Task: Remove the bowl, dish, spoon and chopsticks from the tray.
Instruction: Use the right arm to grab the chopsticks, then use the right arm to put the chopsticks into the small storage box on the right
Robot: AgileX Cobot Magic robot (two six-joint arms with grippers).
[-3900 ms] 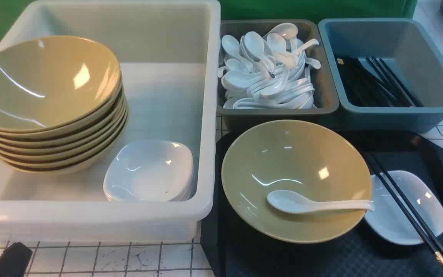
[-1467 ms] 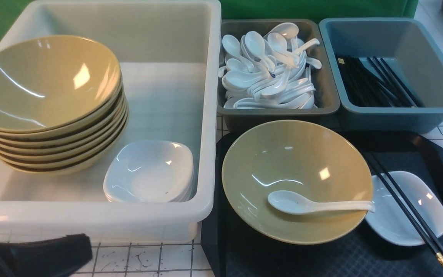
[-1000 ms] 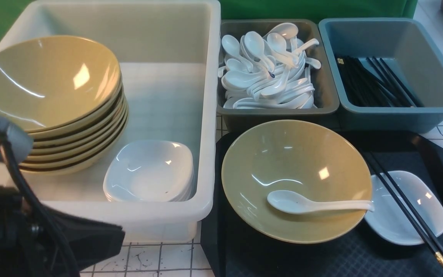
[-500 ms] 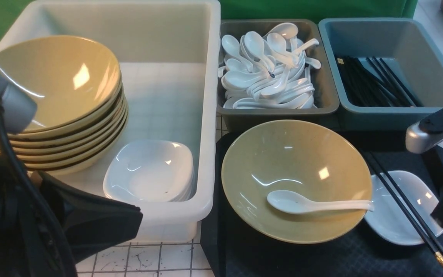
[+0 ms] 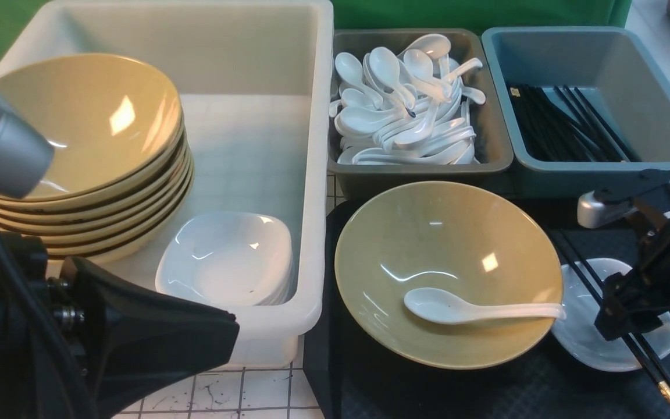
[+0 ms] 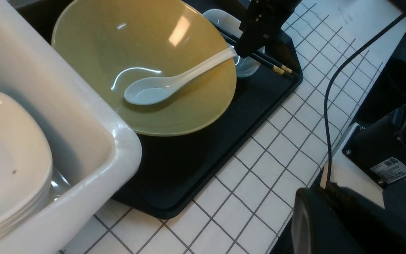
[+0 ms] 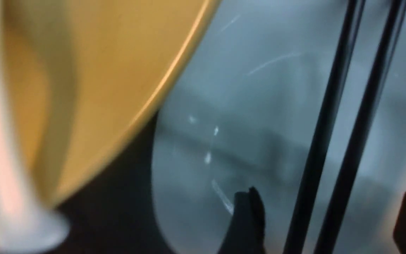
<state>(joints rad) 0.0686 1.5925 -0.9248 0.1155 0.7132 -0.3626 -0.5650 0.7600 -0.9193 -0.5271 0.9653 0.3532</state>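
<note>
- My right gripper (image 7: pixel 330 224) hangs low over the dish (image 5: pixel 588 340). Its jaws are spread wide, with one fingertip (image 7: pixel 247 218) on each side of the chopsticks (image 5: pixel 579 267), and they grip nothing.
- The chopsticks lie side by side across the dish, with the gold-banded ends toward me and the far ends near the blue bin (image 5: pixel 597 174).
- The dish sits on the tray (image 5: pixel 370 384), just right of the bowl (image 5: pixel 448 256).
- The spoon (image 5: pixel 463 308) lies inside the bowl, its handle resting on the bowl's right rim.
- My left gripper (image 5: pixel 213 337) is closed and empty, in front of the white tub (image 5: pixel 312 174) and left of the tray.
</note>
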